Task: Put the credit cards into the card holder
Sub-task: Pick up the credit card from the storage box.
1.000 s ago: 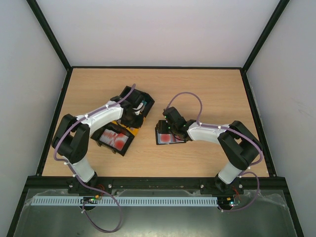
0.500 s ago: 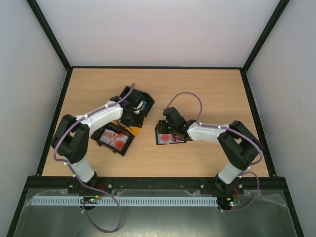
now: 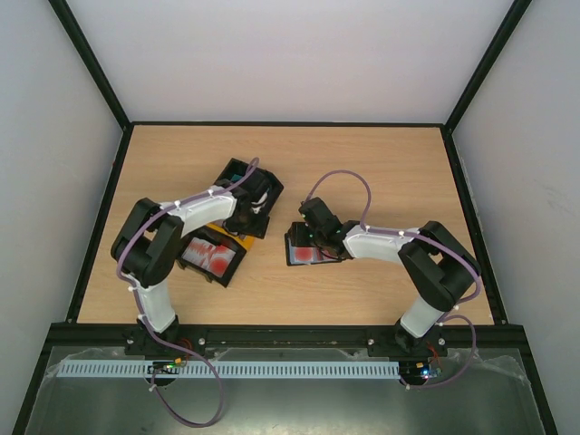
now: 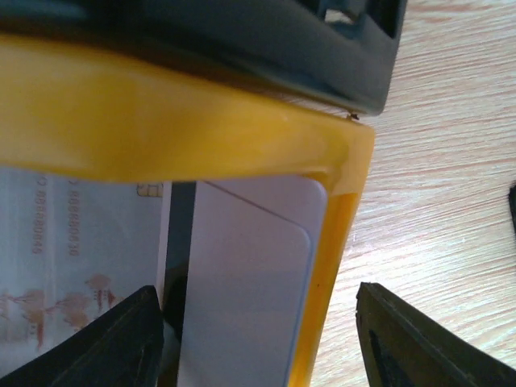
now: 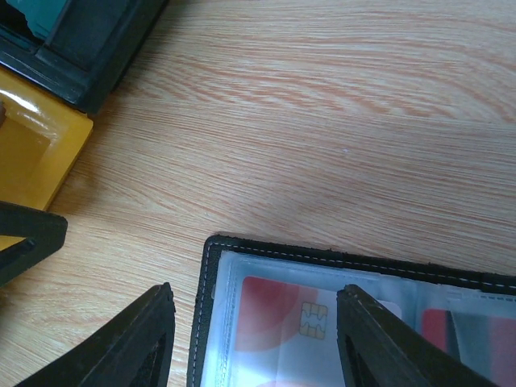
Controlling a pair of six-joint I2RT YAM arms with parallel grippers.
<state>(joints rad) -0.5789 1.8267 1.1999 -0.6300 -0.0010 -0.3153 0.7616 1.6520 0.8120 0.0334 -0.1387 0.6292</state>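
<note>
While nothing is held, both pairs of jaws stand wide.
The left gripper straddles the wall of the yellow tray over pale credit cards; the right gripper is above the open card holder, a red card in its pocket.

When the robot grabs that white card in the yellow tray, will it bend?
Probably not: the white card lies flat, its corner crisp. Its smooth face might slip between the jaws. Its thin edge in the yellow tray may be hard to catch.
</note>
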